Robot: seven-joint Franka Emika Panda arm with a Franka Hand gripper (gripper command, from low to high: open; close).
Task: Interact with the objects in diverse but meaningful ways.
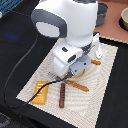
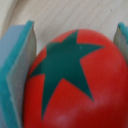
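The Panda arm [image 1: 67, 30] fills the middle of the exterior view, bent down over a pale woven placemat [image 1: 95, 97] on a dark table. Its bulk hides the gripper [image 1: 75, 74] and whatever lies under it in that view, so the key relation has to be read from the wrist view.

There, the red round tomato [image 2: 75, 82], with its dark green star-shaped calyx, sits directly between the 2 teal-edged finger pads [image 2: 17, 75]. The tomato is round, so it has no long axis to line up with; it is centred in the grip line. One pad looks pressed against its side, while the other shows only at the frame edge, very near or touching. I cannot tell whether the jaws are clamped or merely bracketing it.

On the mat towards the exterior view's left lies the orange-yellow ridged block [image 1: 41, 92], with the dark brown sausage stick [image 1: 62, 95] just beside it.
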